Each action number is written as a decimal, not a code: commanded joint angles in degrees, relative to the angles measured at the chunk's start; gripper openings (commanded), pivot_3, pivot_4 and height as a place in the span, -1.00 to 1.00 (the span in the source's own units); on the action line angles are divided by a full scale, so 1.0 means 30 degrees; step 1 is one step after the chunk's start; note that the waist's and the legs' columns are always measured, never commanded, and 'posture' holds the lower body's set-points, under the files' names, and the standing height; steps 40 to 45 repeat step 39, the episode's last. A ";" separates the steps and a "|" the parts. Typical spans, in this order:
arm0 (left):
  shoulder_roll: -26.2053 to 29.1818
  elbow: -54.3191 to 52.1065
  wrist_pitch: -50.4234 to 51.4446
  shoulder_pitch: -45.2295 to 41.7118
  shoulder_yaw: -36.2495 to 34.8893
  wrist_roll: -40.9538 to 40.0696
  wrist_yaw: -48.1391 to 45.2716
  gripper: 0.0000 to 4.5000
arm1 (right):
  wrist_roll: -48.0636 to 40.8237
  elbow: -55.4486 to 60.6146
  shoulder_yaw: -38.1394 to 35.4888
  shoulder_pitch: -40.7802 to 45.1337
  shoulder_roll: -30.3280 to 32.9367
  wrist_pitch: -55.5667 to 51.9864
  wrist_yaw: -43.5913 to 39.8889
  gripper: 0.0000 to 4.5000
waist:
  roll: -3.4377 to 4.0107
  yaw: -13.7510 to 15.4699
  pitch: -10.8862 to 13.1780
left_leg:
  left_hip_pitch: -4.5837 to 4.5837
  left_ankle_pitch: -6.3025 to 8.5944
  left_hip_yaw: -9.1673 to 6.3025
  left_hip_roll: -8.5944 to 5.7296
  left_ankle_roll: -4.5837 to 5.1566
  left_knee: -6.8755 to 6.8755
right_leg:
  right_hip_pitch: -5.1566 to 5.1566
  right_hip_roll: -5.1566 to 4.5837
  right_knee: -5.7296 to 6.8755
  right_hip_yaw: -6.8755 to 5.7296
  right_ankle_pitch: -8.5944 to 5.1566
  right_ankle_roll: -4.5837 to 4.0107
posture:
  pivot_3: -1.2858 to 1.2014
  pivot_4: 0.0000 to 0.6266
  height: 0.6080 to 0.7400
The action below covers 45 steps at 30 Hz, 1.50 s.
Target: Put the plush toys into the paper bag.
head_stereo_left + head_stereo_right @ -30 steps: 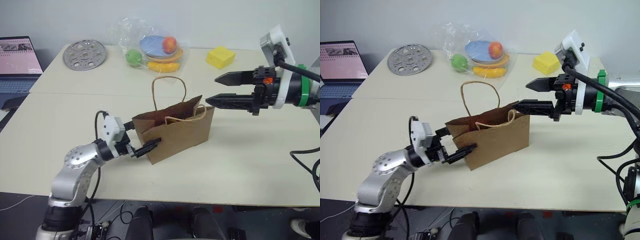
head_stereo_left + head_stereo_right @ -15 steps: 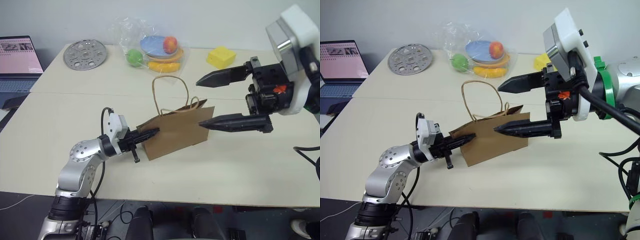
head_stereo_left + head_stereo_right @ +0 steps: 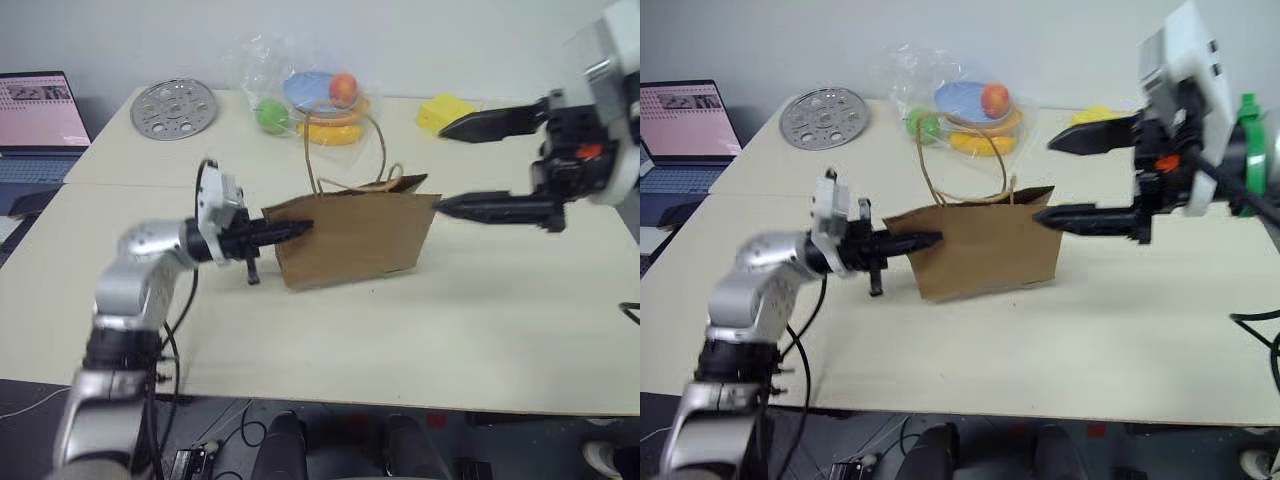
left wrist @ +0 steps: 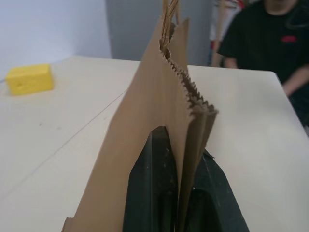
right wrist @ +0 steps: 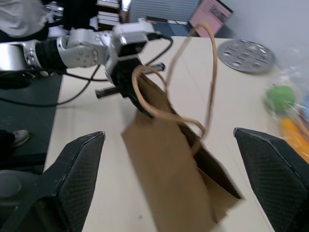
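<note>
Since a second ago the left pincer [image 3: 285, 232] has shut on the side edge of the bag [image 3: 355, 240] and lifted that end, so the bag now stands more upright; the right pincer [image 3: 470, 165] has risen a little, still open beside the bag's mouth.

From the left eye, the bag stands near the middle of the table [image 3: 400, 340], its cord handles rising above the rim. The left pincer points level at the bag's left edge and pinches the paper. The right pincer is spread wide, its lower finger tip just beside the bag's upper right corner. Toward the far edge lie a clear plastic bag [image 3: 300, 90] of toy fruits, a grey perforated disc [image 3: 172, 108] and a yellow block [image 3: 447, 110]. A laptop [image 3: 40, 120] sits beyond the left edge.

From the left wrist, the two black fingers [image 4: 149, 193] are pressed together with the bag's folded edge between them. The yellow block lies behind, and a person in a black shirt [image 4: 270, 43] is beyond the table.

From the right wrist, the two fingers [image 5: 77, 169] stand far apart with the bag and its handles between and beyond them, not touching. The left pincer grips the bag's far end.
</note>
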<state>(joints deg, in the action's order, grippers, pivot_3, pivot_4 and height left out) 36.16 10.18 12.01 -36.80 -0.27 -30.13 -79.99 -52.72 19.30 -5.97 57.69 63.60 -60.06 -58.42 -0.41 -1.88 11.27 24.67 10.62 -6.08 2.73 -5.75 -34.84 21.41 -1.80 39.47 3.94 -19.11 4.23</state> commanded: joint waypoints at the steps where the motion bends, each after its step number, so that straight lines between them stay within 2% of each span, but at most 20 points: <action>1: -0.0547 0.2338 -0.2140 -0.0770 0.1197 0.0617 -0.3529 -0.99 | 0.0027 -0.0185 -0.0596 0.0588 0.0828 0.0350 -0.1079 1.00 | 0.0001 -0.0007 0.0000 | 0.0000 0.0001 0.0000 0.0002 0.0001 0.0013 | 0.0004 0.0001 -0.0006 -0.0003 0.0000 -0.0001 | 0.03 -0.52 1.00; 6: -0.1481 0.6376 -0.4699 -0.2155 0.2573 0.1071 -0.4170 -0.99 | -0.0978 0.0653 -0.1000 0.0184 0.1267 -0.0784 -0.0797 1.00 | 0.0002 -0.0101 0.0005 | 0.0022 0.0003 -0.0017 0.0015 0.0005 0.0050 | 0.0062 0.0015 0.0030 -0.0015 -0.0003 -0.0006 | 0.03 -0.52 1.00; 10: -0.2787 0.8661 -0.6309 -0.2727 0.2711 0.1480 -0.4170 -0.99 | -0.1953 0.1471 -0.1508 -0.0158 0.1466 -0.2056 0.0105 1.00 | 0.0003 -0.0039 0.0004 | 0.0023 0.0004 -0.0010 0.0006 0.0006 0.0034 | 0.0044 0.0006 0.0024 -0.0010 -0.0003 -0.0004 | 0.03 -0.52 1.00; 13: -0.2695 0.8519 -0.6230 -0.2930 0.2649 0.1287 -0.4170 -0.70 | -0.2194 0.1413 -0.1593 -0.0037 0.1455 -0.2234 0.0346 1.00 | 0.0000 -0.0040 0.0005 | 0.0023 0.0003 -0.0016 0.0006 0.0005 0.0015 | 0.0039 0.0005 0.0037 -0.0010 -0.0002 -0.0004 | 0.03 -0.52 1.00; 18: -0.1611 0.6434 -0.4465 -0.2974 0.1770 0.0950 -0.4169 -0.01 | -0.1855 0.1011 -0.1540 -0.0542 0.1098 -0.1584 0.0316 1.00 | 0.0000 -0.0084 0.0005 | 0.0022 0.0002 -0.0022 0.0007 0.0005 0.0002 | 0.0048 0.0009 0.0081 -0.0008 -0.0003 -0.0004 | 0.03 -0.52 1.00; 25: 0.1191 0.1628 -0.0072 -0.2041 0.0014 -0.0218 -0.2955 0.96 | -0.0169 -0.0172 -0.1243 -0.1546 0.0693 0.0431 -0.0086 1.00 | 0.0002 -0.0324 0.0006 | 0.0020 0.0001 -0.0027 0.0010 0.0004 0.0000 | 0.0058 0.0010 0.0122 -0.0010 -0.0005 -0.0002 | 0.03 -0.52 1.00; 28: 0.2905 0.0024 0.3625 -0.2403 -0.1441 -0.1127 -0.0881 0.98 | 0.0659 -0.1056 -0.1508 -0.2366 0.0799 0.1254 -0.0350 1.00 | -0.0017 -0.0349 0.0016 | 0.0020 0.0000 -0.0039 0.0011 0.0003 -0.0006 | 0.0058 0.0012 0.0125 -0.0016 -0.0005 -0.0002 | 0.03 -0.52 1.00; 30: 0.3911 -0.0831 0.5629 -0.2604 -0.2499 -0.0375 0.2503 0.98 | 0.1873 -0.1728 -0.1863 -0.4220 0.0977 0.2701 -0.0864 1.00 | -0.0022 -0.0354 0.0017 | 0.0020 0.0000 -0.0027 0.0011 0.0003 -0.0007 | 0.0059 0.0009 0.0126 -0.0006 -0.0005 -0.0001 | 0.03 -0.52 1.00; 32: 0.4678 -0.1833 0.6101 -0.2024 -0.2428 0.0965 0.4402 0.98 | 0.2693 -0.2445 -0.2147 -0.5726 0.0913 0.3843 -0.1241 1.00 | -0.0023 -0.0349 0.0020 | 0.0020 0.0001 -0.0051 0.0014 0.0004 -0.0010 | 0.0049 0.0012 0.0118 -0.0027 -0.0006 0.0000 | 0.03 -0.52 1.00; 37: 0.4238 -0.2128 0.5343 -0.1414 -0.2588 0.1203 0.5409 0.98 | 0.4133 -0.3897 -0.1821 -0.6177 -0.0114 0.5592 -0.0882 1.00 | 0.0007 -0.0380 0.0030 | -0.0003 -0.0004 -0.0017 0.0004 0.0000 -0.0018 | 0.0050 0.0004 0.0156 0.0002 -0.0005 -0.0001 | 0.03 -0.52 1.00; 45: 0.4190 -0.2379 0.5195 -0.1149 -0.2423 0.1190 0.5237 0.98 | 0.4396 -0.3933 -0.1746 -0.6351 -0.0216 0.5936 -0.1136 1.00 | 0.0006 -0.0384 0.0030 | -0.0004 -0.0005 -0.0024 0.0013 -0.0002 -0.0020 | 0.0051 0.0015 0.0163 -0.0002 -0.0005 -0.0002 | 0.03 -0.52 1.00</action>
